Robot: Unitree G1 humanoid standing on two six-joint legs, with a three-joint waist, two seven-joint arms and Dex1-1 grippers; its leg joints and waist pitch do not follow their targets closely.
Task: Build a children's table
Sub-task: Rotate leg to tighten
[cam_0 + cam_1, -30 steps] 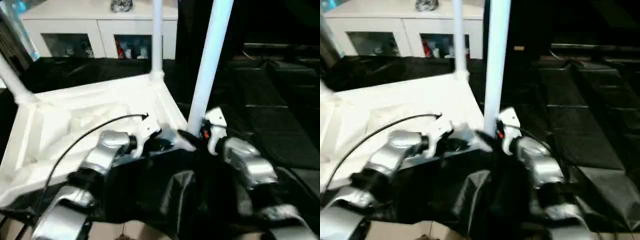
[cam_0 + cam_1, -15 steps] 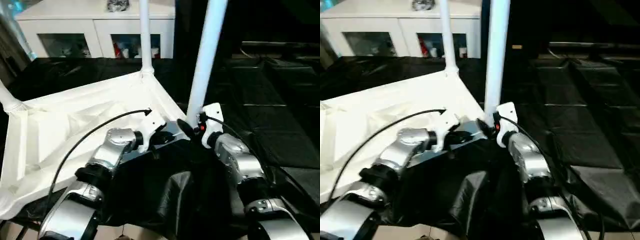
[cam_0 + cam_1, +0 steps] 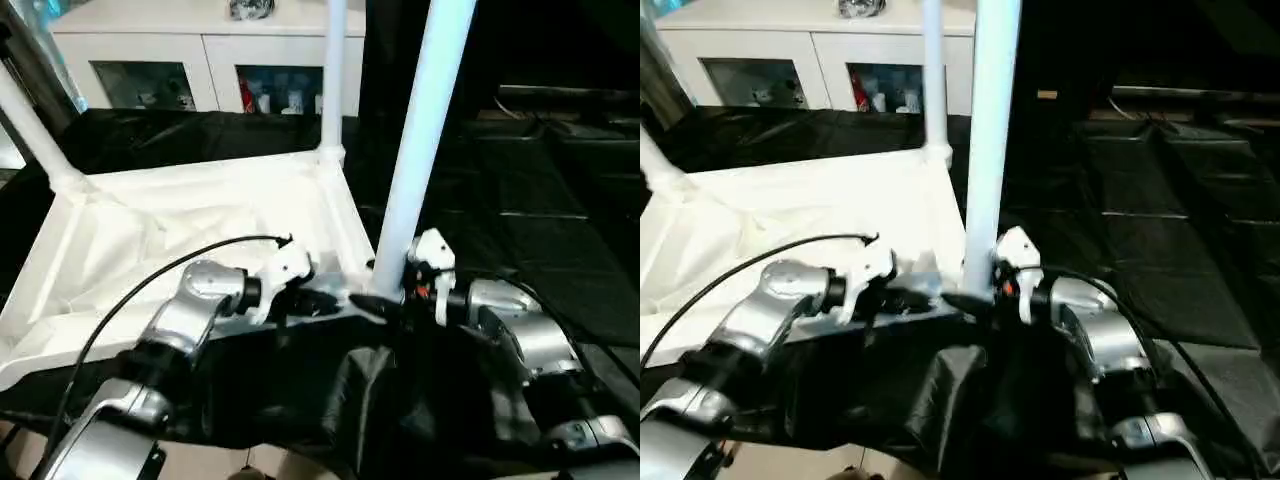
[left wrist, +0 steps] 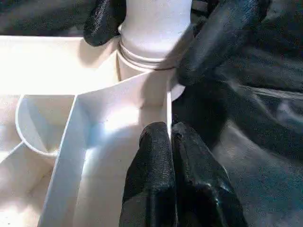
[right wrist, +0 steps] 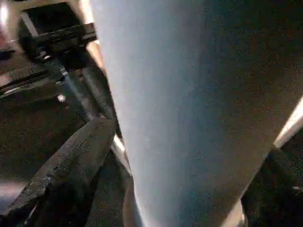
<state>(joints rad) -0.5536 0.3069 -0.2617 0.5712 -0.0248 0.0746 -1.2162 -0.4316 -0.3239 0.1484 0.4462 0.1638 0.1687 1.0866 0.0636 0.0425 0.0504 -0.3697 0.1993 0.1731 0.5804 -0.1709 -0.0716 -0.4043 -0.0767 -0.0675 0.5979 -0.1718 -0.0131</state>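
The small white plastic children's table (image 3: 190, 225) lay upside down on the black-draped worktop (image 3: 560, 250), ribbed underside up, across the left and centre of the left eye view. Three long white tubular legs stood in view: near-corner leg (image 3: 420, 150) at centre, far leg (image 3: 333, 75) at top centre, third leg (image 3: 30, 135) at upper left.

Left end effector (image 4: 171, 142): fingers pressed together on the rim wall, pinching it just below the near round corner socket (image 4: 147, 64).

Right end effector (image 4: 151, 35): fingers (image 4: 222, 38) spread wide on either side of the near-corner leg's base, straddling rather than clamping.

Key relation: leg's long axis ran upright, rising straight from the socket between the right fingers. Right arm nearer the leg; left nearer the rim.
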